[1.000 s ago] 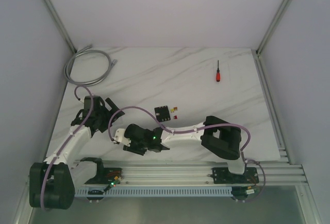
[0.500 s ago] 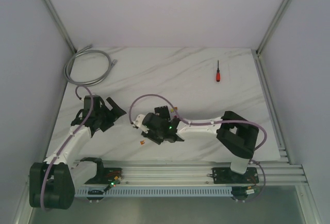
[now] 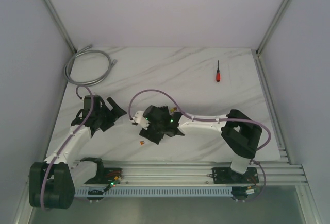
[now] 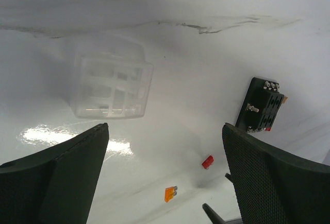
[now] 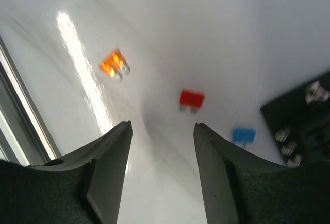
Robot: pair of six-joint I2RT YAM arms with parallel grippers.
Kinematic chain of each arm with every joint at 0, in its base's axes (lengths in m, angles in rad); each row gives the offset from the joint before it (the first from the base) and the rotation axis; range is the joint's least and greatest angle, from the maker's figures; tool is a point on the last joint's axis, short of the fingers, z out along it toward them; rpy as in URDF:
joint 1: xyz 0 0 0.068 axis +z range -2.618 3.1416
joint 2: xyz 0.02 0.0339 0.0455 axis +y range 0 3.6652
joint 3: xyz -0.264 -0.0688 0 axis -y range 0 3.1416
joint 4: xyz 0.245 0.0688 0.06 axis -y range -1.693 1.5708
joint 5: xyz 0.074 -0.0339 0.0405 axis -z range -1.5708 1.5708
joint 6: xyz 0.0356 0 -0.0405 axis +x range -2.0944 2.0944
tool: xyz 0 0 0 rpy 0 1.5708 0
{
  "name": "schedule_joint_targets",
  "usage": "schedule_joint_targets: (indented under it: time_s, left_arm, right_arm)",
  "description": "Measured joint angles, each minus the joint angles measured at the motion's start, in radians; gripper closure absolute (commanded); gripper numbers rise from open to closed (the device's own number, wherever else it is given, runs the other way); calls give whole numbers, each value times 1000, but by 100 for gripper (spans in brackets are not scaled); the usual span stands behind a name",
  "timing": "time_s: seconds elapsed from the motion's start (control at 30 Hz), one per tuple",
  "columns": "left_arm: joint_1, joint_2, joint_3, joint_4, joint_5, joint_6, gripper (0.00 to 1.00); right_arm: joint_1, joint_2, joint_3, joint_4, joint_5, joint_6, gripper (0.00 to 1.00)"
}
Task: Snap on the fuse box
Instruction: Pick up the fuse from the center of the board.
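Small black plastic fuse box (image 4: 262,105) lies flat on the white marble table (image 4: 206,44), long axis running away from my gaping, empty left gripper (image 4: 165,128). My right gripper (image 5: 162,126), parted and holding nothing, hovers just beside it.

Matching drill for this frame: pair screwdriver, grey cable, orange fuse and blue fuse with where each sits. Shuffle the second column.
Things:
1. screwdriver
2. grey cable
3. orange fuse
4. blue fuse

Places:
A. right beside the fuse box
B. coiled at the far left corner
C. far right, on its own
D. of the loose fuses, the one nearest the front rail

Pairs: 1-C, 2-B, 3-D, 4-A
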Motion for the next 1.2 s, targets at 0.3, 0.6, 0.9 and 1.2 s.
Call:
schedule_joint_targets:
  time_s: [0.3,0.6,0.9,1.2]
  left_arm:
    - [0,10,0,0,0,7,0]
    - [0,16,0,0,0,8,0]
    - [0,22,0,0,3,10,0]
    - [0,50,4,3,35,28,0]
  right_arm:
    - [34,116,134,51,-91,-135,36]
    - [72,190,172,40,-105,-184,43]
    - [72,200,175,40,-83,-186,59]
    - [70,190,167,22,-5,-107,66]
